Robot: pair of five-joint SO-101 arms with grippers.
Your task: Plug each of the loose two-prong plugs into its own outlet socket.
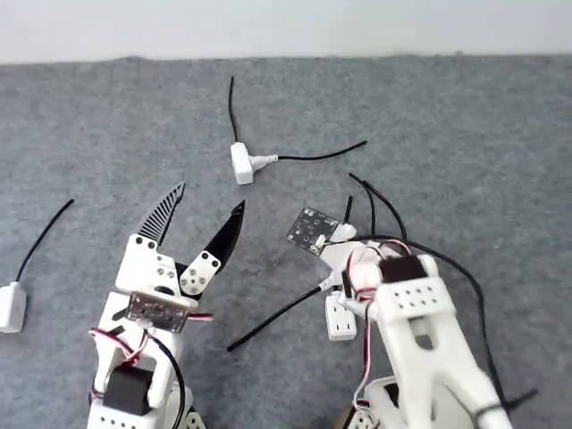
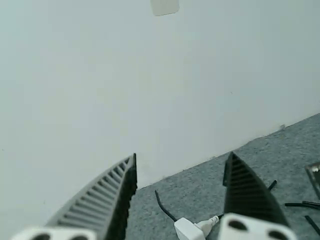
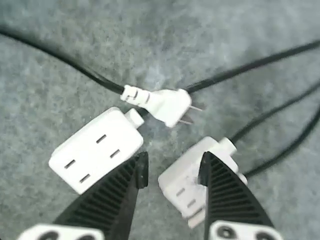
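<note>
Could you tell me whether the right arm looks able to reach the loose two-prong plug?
Probably yes: the right gripper hangs open just short of the two-prong plug, with bare carpet between and outlet sockets only alongside.

The tabletop (image 1: 465,116) was covered with a grey cloth like felt, matt and rough, with a short fuzzy nap. One outlet socket (image 3: 95,150), the second outlet socket (image 3: 185,186) and the plug (image 3: 167,106) were of smooth white plastic with a light sheen. The prongs (image 3: 195,108) were bare shiny metal. The cords (image 3: 60,57) had a smooth black cover. The fingers (image 2: 110,200) of the left gripper (image 2: 182,158) were black matt plastic with fine ribs, and the arm shells (image 1: 420,331) were white matt plastic.
</note>
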